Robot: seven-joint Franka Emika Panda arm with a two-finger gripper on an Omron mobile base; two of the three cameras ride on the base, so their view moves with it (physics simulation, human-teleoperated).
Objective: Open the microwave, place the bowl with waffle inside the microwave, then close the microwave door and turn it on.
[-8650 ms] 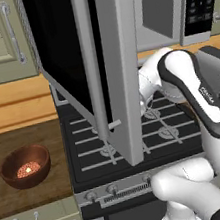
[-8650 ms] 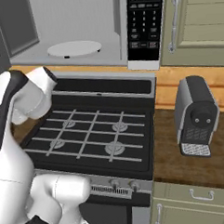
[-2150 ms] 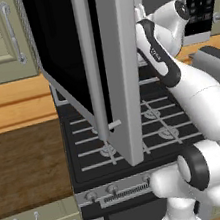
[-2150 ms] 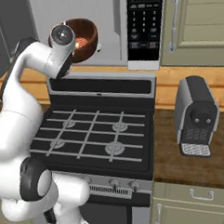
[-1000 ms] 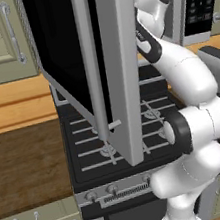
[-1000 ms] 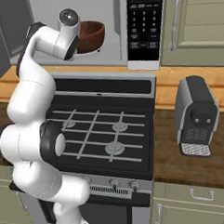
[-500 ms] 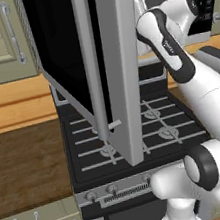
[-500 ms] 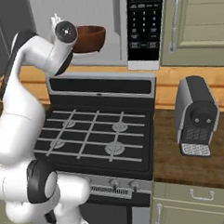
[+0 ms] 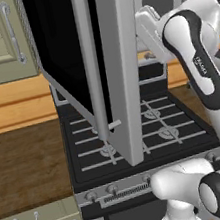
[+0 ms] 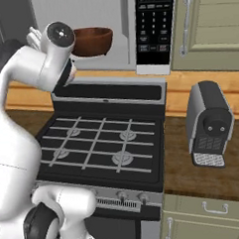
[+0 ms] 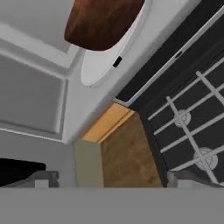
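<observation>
— Bowl (image 10: 91,41) placement: where did it sit, and why there?

— It sat inside the microwave (image 10: 86,14), on the white turntable (image 11: 103,61), toward the front of the cavity. That suited the task: the dish had to be within the box before the door could shut. The waffle could not be made out; the bowl's wall hid its contents.

— And the fingers (image 11: 43,178)?

— Spread wide apart, clamped on nothing. In the hand view both dark tips stood far from each other at the bottom, with the bowl well above them and free of contact. I judged the bowl released.

— Why was the microwave door (image 9: 110,66) standing out like that?

— It hung fully swung open over the gas stove (image 10: 103,142), its grey bar handle (image 9: 89,59) facing the left base camera, leaving the cavity clear for loading.

— What remained?

— By my reckoning, clearing the arm from the opening, pushing the door shut, then pressing the keypad (image 10: 155,20). The coffee machine (image 10: 211,124) on the counter (image 10: 203,166) stood well apart, no obstacle.
</observation>
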